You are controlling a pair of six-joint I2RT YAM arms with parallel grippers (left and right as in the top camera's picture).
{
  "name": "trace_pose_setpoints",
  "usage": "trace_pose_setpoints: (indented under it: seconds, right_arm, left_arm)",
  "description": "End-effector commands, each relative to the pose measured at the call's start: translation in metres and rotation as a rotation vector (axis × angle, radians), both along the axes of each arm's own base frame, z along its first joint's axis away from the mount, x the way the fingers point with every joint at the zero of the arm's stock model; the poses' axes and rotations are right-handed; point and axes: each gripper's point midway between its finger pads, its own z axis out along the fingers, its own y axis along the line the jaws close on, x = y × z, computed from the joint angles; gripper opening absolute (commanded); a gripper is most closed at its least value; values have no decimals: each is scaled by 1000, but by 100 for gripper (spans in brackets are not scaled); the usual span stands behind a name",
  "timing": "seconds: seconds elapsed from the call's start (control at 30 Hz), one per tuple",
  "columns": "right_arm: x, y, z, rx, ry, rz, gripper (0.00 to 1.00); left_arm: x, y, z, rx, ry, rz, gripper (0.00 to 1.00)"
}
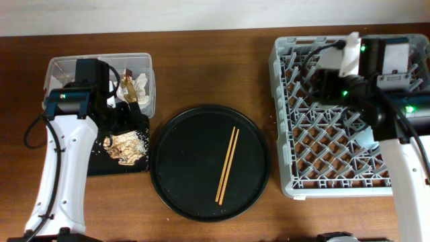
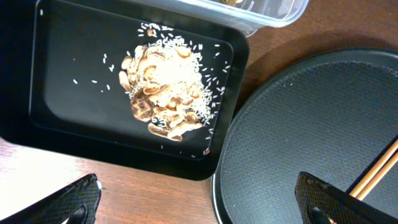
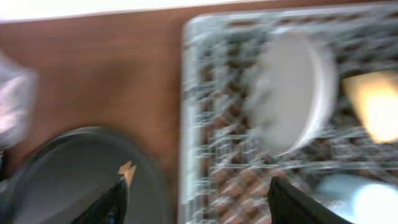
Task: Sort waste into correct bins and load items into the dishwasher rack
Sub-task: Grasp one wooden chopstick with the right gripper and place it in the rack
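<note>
The grey dishwasher rack (image 1: 336,144) stands at the right. In the blurred right wrist view it (image 3: 205,124) holds an upright pale plate (image 3: 292,93), a yellow bowl (image 3: 373,99) and a light-blue cup (image 3: 354,196). The pink cup is hidden. Two wooden chopsticks (image 1: 226,165) lie on the large round black tray (image 1: 181,161). The clear tub (image 1: 67,67) holds the white tissue and gold wrapper (image 1: 133,87). The shallow black tray (image 2: 68,81) holds the food scraps (image 2: 165,93). My left gripper (image 2: 199,208) is open and empty above that tray. My right gripper (image 3: 199,199) is open and empty over the rack's left edge.
The chopsticks also show in the left wrist view (image 2: 376,174), on the round tray (image 2: 311,118). Loose rice grains are scattered in the shallow black tray. The clear tub (image 2: 273,12) sits right behind that tray. Brown wooden table (image 1: 215,54) lies between the tub and the rack.
</note>
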Motion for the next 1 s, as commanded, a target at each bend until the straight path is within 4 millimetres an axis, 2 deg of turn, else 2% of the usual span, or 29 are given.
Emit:
trace_pose_setpoints:
  seconds: [0.0, 0.03, 0.07, 0.17, 0.23, 0.3, 0.4, 0.5, 0.7, 0.87, 0.97]
  right_arm:
    - [-26, 70, -50, 192, 256, 169, 73]
    - [-33, 84, -67, 194, 321, 185, 73]
    - [-44, 104, -94, 194, 406, 205, 73]
    - [-63, 139, -156, 192, 553, 203, 73]
    - [-76, 165, -206, 161, 628, 234, 71]
    - [-89, 175, -246, 103, 714, 186, 69]
    - [-104, 179, -284, 19, 808, 102, 69]
    - [-107, 177, -299, -24, 832, 61, 69]
    - [-106, 168, -307, -48, 820, -6, 66]
    - [-109, 181, -306, 18, 846, 21, 66]
    - [-110, 181, -307, 17, 848, 21, 66]
  left_arm:
    - [-1, -3, 2, -21, -9, 2, 99]
    - [-1, -3, 2, -21, -8, 2, 99]
    - [-1, -3, 2, -20, -9, 2, 99]
    - [-1, -3, 2, -20, -8, 2, 99]
    - [-1, -3, 2, -20, -8, 2, 99]
    - [-1, -3, 2, -20, -8, 2, 99]
    - [-1, -3, 2, -20, -8, 2, 99]
    - [-1, -3, 2, -20, -8, 2, 99]
    - [-1, -3, 2, -20, -9, 2, 99]
    - [-1, -3, 2, -20, -9, 2, 99]
    - [-1, -3, 2, -21, -8, 2, 99]
